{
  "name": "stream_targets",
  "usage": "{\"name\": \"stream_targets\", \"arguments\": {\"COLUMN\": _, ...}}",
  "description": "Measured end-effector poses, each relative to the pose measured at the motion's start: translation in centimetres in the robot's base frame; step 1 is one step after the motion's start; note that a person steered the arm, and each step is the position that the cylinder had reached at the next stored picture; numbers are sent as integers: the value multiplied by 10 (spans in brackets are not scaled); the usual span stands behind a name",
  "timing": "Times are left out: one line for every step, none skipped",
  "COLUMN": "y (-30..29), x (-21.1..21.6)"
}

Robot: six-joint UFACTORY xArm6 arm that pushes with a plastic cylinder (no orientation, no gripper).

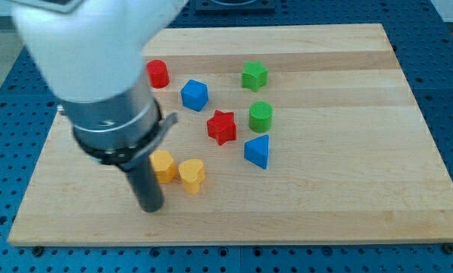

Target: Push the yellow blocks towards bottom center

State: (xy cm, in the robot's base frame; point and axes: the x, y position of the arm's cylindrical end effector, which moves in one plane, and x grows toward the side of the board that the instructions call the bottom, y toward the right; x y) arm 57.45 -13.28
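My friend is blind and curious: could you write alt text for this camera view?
A robot arm's dark rod rests my tip on a wooden board, just left of two yellow blocks lying side by side near the bottom. Above them sit red, blue and green blocks.

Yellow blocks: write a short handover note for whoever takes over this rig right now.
My tip is down on the board, just to the view's left of the yellow blocks and slightly below them.
The yellow block and the yellow heart-shaped block sit side by side, close together, left of centre in the lower half.
Done: both are grouped.
Left: push them toward the view's right and down to bottom centre.
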Motion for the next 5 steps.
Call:
{"name": "stream_targets", "arguments": {"y": -34, "x": -32}}
{"name": "stream_targets", "arguments": {"y": -37, "x": -80}}
{"name": "stream_targets", "arguments": {"y": -23, "x": -81}}
{"name": "stream_targets", "arguments": {"y": 2, "x": -65}}
{"name": "stream_targets", "arguments": {"y": 26, "x": -57}}
